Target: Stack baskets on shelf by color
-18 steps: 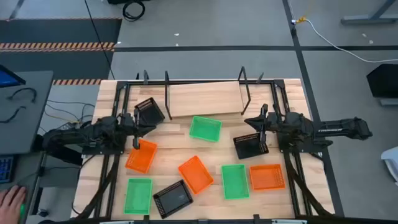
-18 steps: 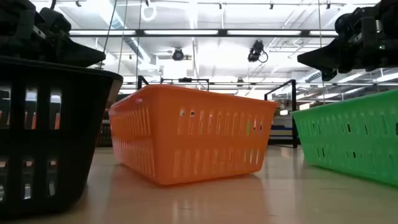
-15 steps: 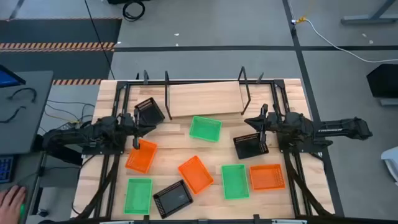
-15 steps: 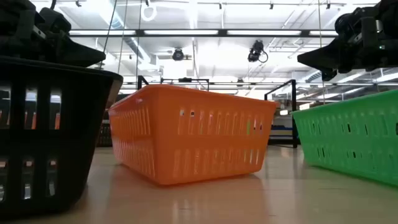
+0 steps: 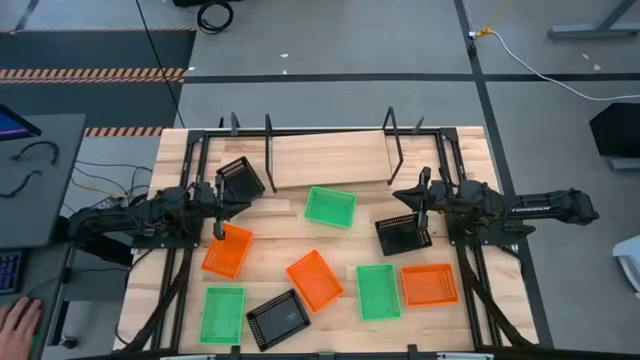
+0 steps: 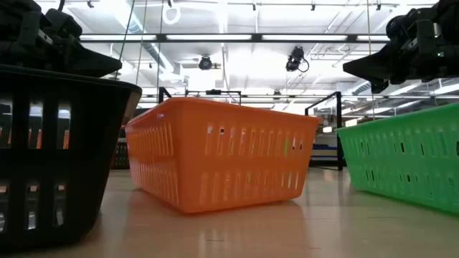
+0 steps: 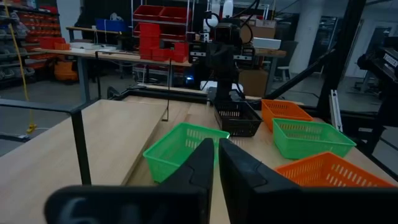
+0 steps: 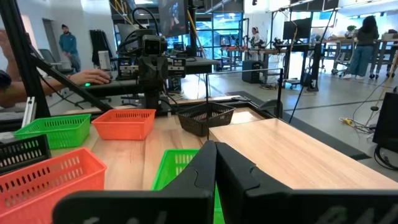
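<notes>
Left gripper sitting pinched together, left of centre, holding nothing visible | right gripper likewise pinched, right of centre, over a black basket | shelf standing bare, upper centre | 9 baskets lying scattered below, green basket nearest.

A grey side desk stands at nine o'clock of the wooden table, with a person's hand at about eight. A white cable crosses the floor near one; red bins, probably, fill distant shelving.
</notes>
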You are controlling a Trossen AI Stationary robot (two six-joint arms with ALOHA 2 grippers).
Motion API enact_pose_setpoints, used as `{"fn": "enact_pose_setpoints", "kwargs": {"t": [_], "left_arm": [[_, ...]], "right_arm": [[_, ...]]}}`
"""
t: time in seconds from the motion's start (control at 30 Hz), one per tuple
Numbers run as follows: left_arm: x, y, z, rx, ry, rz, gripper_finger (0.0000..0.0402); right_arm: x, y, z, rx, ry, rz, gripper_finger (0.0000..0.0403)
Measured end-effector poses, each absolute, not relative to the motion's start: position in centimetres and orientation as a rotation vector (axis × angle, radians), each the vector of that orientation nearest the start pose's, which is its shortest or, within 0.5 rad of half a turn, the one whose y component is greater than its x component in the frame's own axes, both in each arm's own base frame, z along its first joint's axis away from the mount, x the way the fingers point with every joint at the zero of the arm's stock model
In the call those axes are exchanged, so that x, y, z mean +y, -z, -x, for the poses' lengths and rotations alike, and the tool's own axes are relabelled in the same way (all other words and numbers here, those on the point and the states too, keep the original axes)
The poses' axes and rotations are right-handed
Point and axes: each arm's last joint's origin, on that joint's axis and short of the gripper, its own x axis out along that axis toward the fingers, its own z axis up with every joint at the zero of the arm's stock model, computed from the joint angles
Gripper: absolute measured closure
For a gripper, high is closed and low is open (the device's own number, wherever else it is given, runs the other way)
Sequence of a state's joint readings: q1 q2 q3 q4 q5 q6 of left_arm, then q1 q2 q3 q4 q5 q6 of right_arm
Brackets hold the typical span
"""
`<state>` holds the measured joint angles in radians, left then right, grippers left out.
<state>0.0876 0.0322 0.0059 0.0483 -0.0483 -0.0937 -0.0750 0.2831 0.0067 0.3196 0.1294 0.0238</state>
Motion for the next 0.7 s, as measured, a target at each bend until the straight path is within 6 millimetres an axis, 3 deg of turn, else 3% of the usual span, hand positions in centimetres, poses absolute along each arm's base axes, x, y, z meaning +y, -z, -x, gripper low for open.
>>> {"fn": "enact_pose_setpoints", "kwargs": {"t": [0.7], "left_arm": [[1.01, -16.77, -9.88, -0.028, -0.135, 0.093, 0.0376]], "right_arm": [[-1.23, -17.22, -11.44, -0.046, 0.203, -0.025, 0.0390]]}}
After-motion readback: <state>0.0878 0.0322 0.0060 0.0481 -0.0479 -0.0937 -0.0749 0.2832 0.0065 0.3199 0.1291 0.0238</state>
